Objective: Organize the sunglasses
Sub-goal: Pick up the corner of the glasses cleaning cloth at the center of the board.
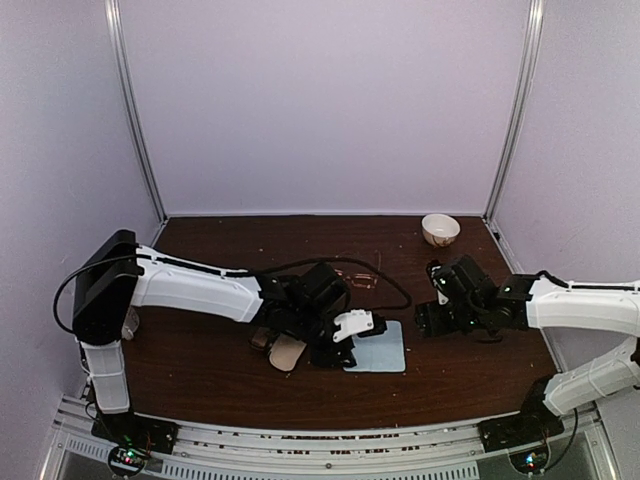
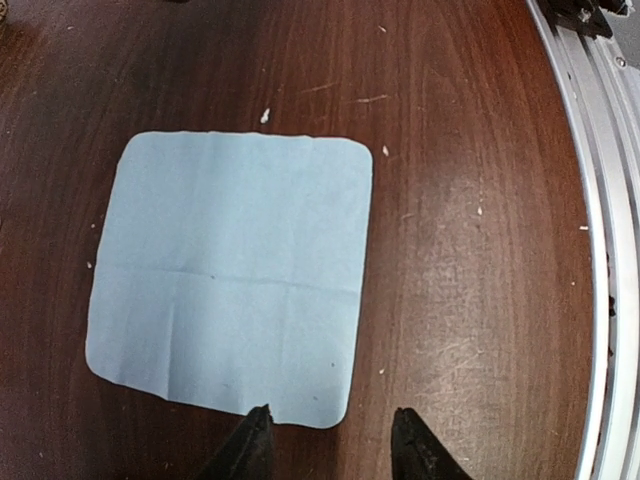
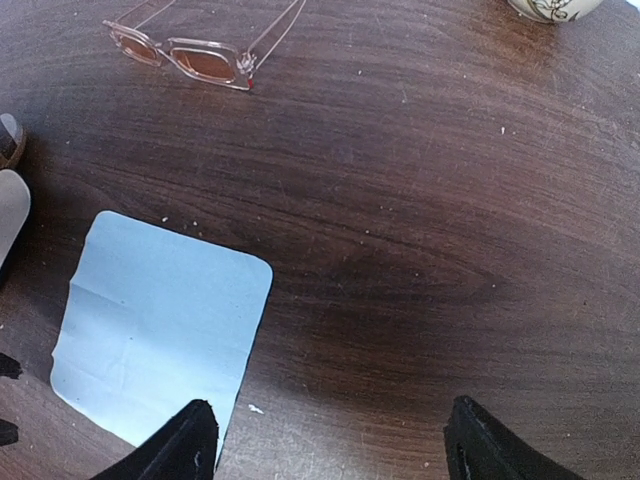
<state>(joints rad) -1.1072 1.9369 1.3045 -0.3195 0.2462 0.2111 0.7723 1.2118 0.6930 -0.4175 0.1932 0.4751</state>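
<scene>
One pair of sunglasses point(image 3: 185, 58) with a thin copper frame and tinted rectangular lenses lies unfolded on the dark wooden table, far left in the right wrist view; from above the sunglasses point(image 1: 356, 277) sit just behind the left arm. My left gripper point(image 2: 333, 442) hovers open at the near corner of a light blue cloth point(image 2: 230, 280), with nothing between its fingers. To the right of the cloth point(image 1: 378, 346), my right gripper point(image 3: 335, 442) stands wide open over bare wood, also holding nothing.
A tan oval case point(image 1: 287, 352) lies beside the left gripper point(image 1: 345, 357). A small patterned bowl point(image 1: 440, 229) stands at the back right. The metal rail point(image 2: 610, 200) runs along the table's near edge. The right gripper point(image 1: 422, 322) is close to the cloth's right edge.
</scene>
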